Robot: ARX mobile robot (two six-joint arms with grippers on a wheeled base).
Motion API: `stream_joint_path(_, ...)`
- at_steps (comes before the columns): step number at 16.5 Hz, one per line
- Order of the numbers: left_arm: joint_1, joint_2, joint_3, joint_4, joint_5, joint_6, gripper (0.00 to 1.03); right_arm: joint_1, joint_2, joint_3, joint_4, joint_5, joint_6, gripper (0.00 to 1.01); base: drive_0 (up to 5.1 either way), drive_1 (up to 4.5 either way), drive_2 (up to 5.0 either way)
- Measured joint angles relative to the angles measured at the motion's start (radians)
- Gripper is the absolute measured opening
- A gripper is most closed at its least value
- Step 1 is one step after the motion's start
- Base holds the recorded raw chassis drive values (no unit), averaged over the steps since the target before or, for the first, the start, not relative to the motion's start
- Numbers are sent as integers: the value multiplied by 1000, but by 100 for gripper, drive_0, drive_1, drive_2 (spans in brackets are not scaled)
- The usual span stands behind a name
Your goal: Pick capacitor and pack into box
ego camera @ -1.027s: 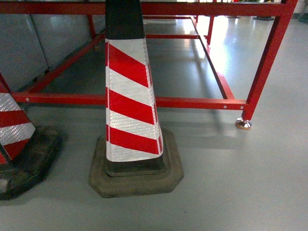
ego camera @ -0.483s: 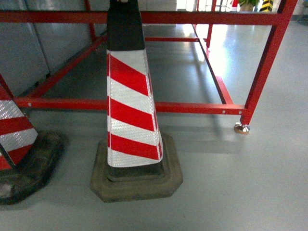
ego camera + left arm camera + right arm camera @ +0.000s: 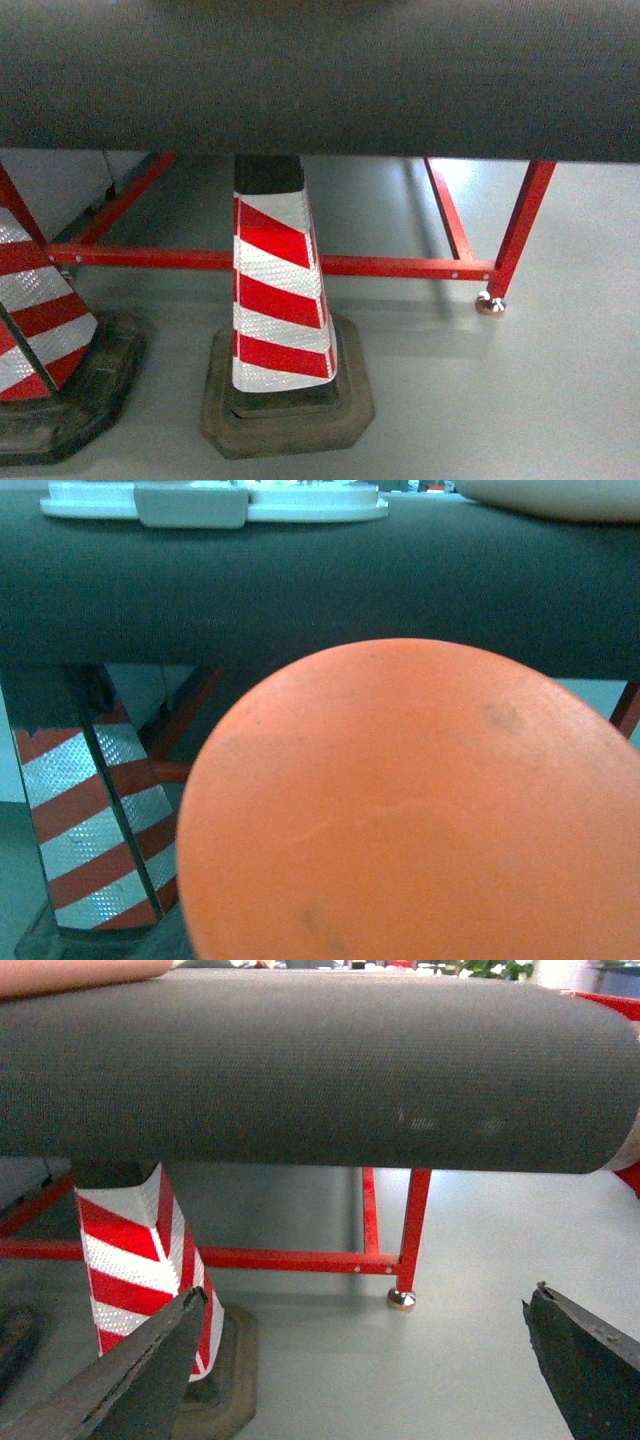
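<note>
Head view is filled across the top by the rounded dark grey fabric-covered table edge (image 3: 320,80), and below it stands a red-and-white striped reflective traffic cone on a black rubber base (image 3: 280,300), with a second striped cone (image 3: 40,330) at the left and the red metal frame rail (image 3: 400,266) running behind them over a grey floor. No arm shows here.

Left wrist view: a big smooth orange rounded shape (image 3: 410,810) blocks most of the lens, so I cannot tell how the left gripper's fingers stand. Up on the table sits the white lid with its grey latch (image 3: 200,502), and at the top right corner a sliver of the pale pink-beige plastic box (image 3: 550,495) peeks in, well apart from the lid.

Right wrist view: the right gripper (image 3: 370,1360) hangs below table level, its two dark fingers (image 3: 130,1370) spread wide with nothing between them.

No capacitor is visible in any view, so its place is unknown. My judgement: such a part would be light, stiff and small, with thin legs that bend easily, so the body is the place to pinch, gently. The box looks rigid and slick; its rolled rim is the safest hold.
</note>
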Motion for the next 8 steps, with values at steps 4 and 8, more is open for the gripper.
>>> stream_joint_path(4, 0, 0, 0, 0, 1, 0, 44, 0, 0, 0, -2, 0, 1, 98, 0, 0, 0)
stream_joint_path(8, 0, 0, 0, 0, 1, 0, 44, 0, 0, 0, 0, 0, 1, 98, 0, 0, 0)
